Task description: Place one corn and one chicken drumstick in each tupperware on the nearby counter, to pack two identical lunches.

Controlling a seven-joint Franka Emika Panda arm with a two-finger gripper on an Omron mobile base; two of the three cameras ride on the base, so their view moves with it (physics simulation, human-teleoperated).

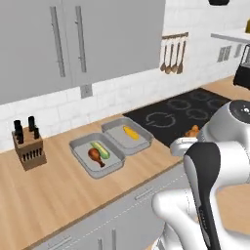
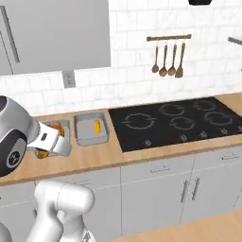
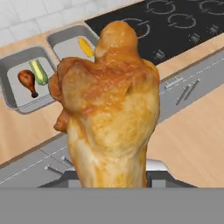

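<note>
While pinched in the gripper, chicken drumstick upright, above the counter edge

Kitchen wall run with hob, cabinets and white tile

A white tiled wall backs the run; grey upper cabinets with long bar handles hang on it, and an outlet sits just below them. A black hob with ring burners is set in flush, with pale grey drawer fronts below and light wooden floor at the bottom. Wooden utensils hang from a rail above the hob. A knife block stands near the wall at left.
</note>
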